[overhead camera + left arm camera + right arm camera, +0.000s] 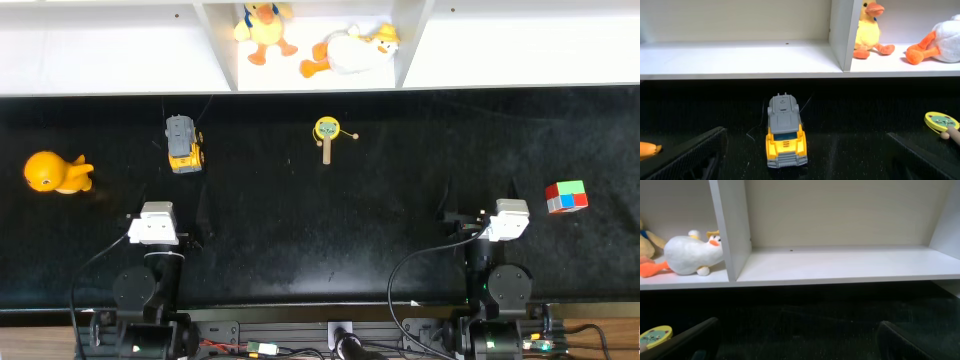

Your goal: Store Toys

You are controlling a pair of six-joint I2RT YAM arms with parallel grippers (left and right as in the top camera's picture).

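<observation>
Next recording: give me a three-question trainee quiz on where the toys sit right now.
1. True or false: the yellow-and-grey plastic toy truck stands on the black tabletop, outside the white shelf.
2. How many plush toys sit in the shelf's middle compartment? A one, B two, C three.
3. Fill in: the multicoloured cube lies on the ___ arm's side.
Key: 1 true; 2 B; 3 right.

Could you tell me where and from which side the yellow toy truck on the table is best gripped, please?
Grip the yellow toy truck across its two yellow flanks, around mid-body, coming down from above. It stands upright on its wheels on the black table with bare surface all around it. Its sides look fairly flat and parallel, while the grey top is stepped and bumpy.
</observation>
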